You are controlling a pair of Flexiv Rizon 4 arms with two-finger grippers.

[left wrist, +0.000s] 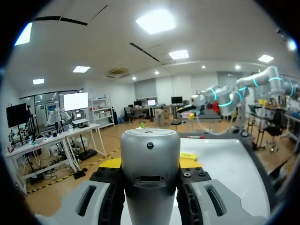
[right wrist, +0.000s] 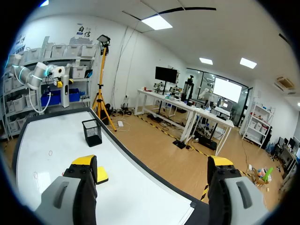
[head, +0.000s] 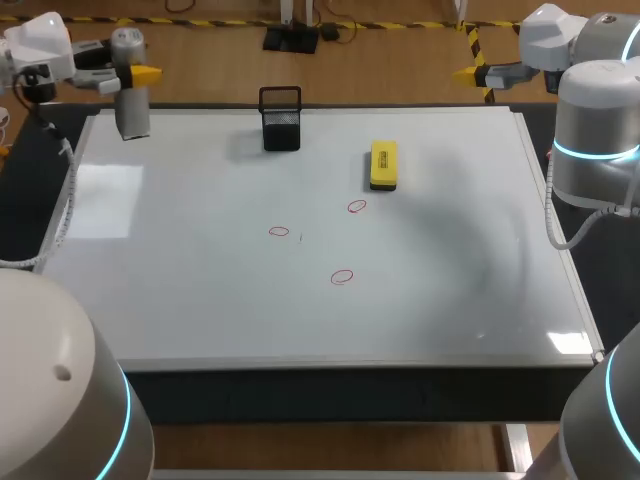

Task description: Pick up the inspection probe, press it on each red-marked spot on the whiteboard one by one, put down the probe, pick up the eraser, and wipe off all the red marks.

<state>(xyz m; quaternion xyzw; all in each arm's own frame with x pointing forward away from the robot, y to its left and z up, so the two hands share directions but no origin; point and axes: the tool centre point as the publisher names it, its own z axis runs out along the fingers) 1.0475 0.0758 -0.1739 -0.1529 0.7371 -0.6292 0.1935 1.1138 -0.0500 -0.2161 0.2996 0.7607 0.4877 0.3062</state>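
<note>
Matt silver-grey with a black slot: probe (left wrist: 151,187) between the left gripper (left wrist: 150,162) jaws. Bright yellow over grey and black: fingertips (left wrist: 111,163). Glossy white, pale grey frame: whiteboard (head: 200,300). Thin red ovals, three: marks (head: 342,277). Yellow, dark edge: eraser (head: 383,164), ahead of the right gripper (right wrist: 152,164) jaws. Black wire mesh: holder (head: 281,127), farther ahead.

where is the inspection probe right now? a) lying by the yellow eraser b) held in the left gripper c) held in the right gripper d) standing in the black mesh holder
b: the grey inspection probe is clamped in the left gripper; the right gripper is open and empty.
</note>
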